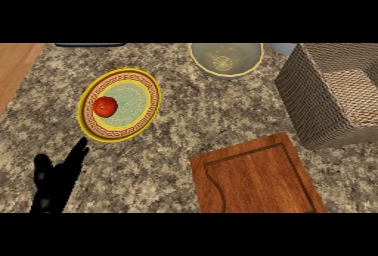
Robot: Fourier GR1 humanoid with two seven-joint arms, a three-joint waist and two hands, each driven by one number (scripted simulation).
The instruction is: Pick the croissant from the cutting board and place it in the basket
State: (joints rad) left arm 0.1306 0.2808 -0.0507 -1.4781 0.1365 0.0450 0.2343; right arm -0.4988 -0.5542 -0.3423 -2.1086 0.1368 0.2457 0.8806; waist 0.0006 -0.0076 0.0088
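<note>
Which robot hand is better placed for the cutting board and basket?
Probably the right: cutting board and basket lie on that side, though that hand is out of view. The left robot hand rests open at lower left, by the plate.

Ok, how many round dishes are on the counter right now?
2. A yellow-rimmed plate holding a red fruit sits at the left; a pale bowl sits at the top centre. The walls of the basket could hide more.
</note>
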